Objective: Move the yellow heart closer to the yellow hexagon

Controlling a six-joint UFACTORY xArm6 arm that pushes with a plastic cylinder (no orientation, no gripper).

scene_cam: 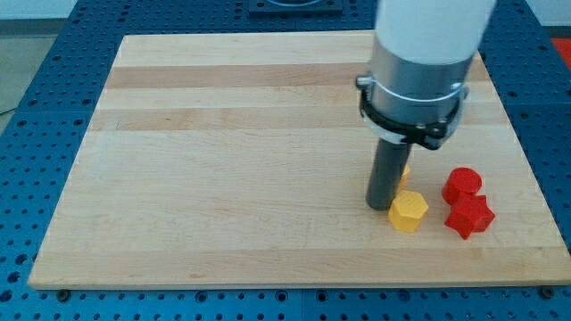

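1. Surface: light wooden board on a blue perforated base.
2. Yellow hexagon lies at the view's lower right.
3. Yellow block just above it, mostly hidden, shape unclear.
4. Red cylinder-like block and red star sit right of the hexagon, touching each other.

My rod hides nearly all of a yellow block; its shape cannot be told
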